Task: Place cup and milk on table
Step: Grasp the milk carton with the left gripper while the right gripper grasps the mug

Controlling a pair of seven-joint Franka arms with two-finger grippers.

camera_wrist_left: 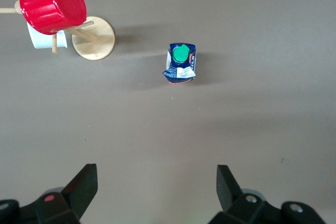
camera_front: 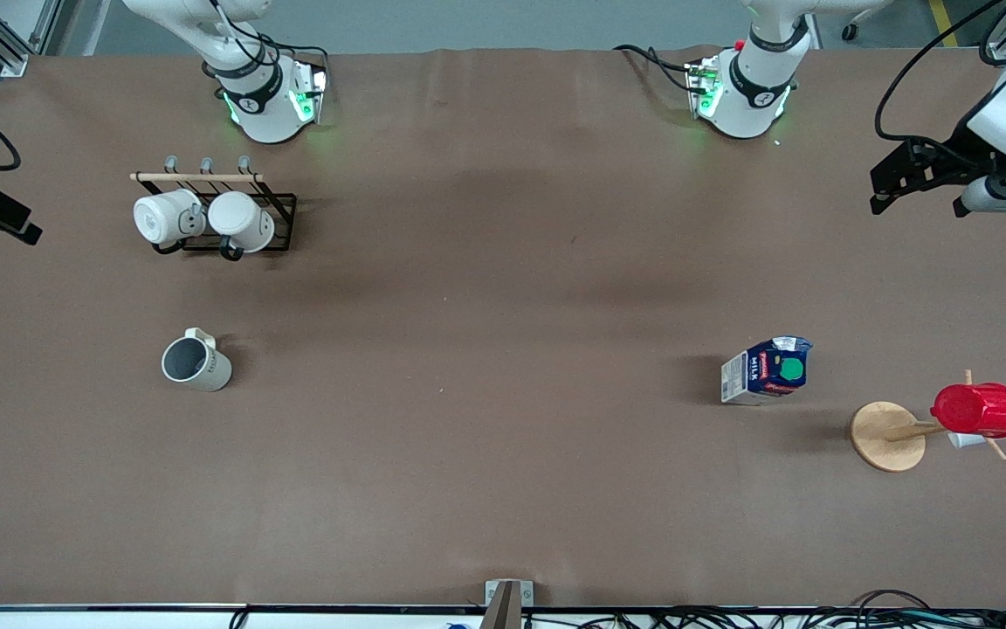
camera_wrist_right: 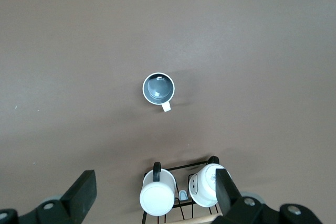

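The white cup point(camera_front: 196, 360) stands upright on the brown table point(camera_front: 503, 288) toward the right arm's end; it also shows in the right wrist view point(camera_wrist_right: 158, 88). The blue-and-white milk carton point(camera_front: 765, 371) stands upright toward the left arm's end, green cap up, and shows in the left wrist view point(camera_wrist_left: 180, 63). My left gripper point(camera_front: 918, 210) hangs high over that end of the table, open and empty point(camera_wrist_left: 156, 169). My right gripper point(camera_wrist_right: 155, 176) is open and empty, high above the mug rack.
A black wire rack point(camera_front: 280, 223) with two white mugs point(camera_front: 167, 217) stands farther from the camera than the cup. A wooden mug tree point(camera_front: 887, 435) carrying a red ribbed cup point(camera_front: 979, 409) stands beside the milk, toward the table's end.
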